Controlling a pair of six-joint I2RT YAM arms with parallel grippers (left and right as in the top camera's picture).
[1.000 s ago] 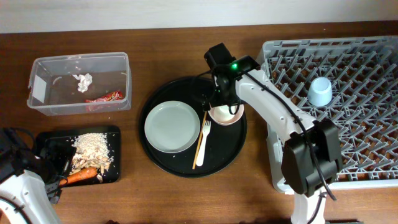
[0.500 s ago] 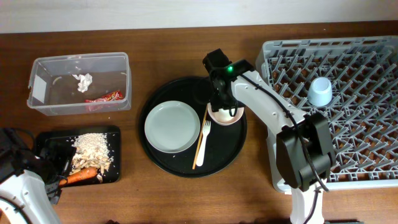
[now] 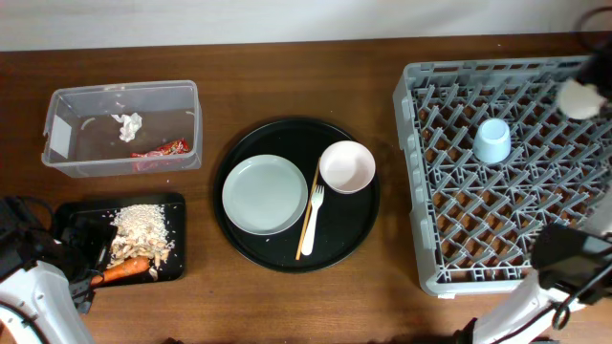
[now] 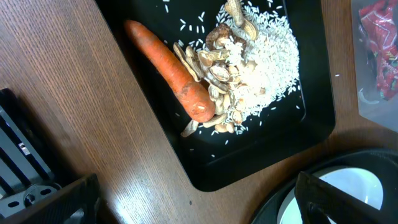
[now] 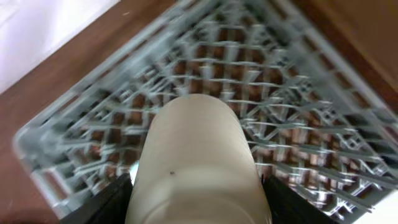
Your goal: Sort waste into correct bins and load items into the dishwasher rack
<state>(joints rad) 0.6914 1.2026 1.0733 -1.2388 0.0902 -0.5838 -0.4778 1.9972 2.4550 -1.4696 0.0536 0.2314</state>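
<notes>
The right fingers [image 5: 112, 205] were clamped on either side of the small cream cup [image 5: 199, 162], holding it above the dishwasher rack [image 5: 292, 112] near its far right edge. Placing it well would mean lowering it between the pegs into a free cell, apart from the light blue cup [image 3: 491, 140], and letting go only once seated. Across the tabletop [image 3: 210, 287], the left fingers [image 4: 339, 202] hung spread wide and empty over the shallow black tray [image 4: 249, 160].
</notes>
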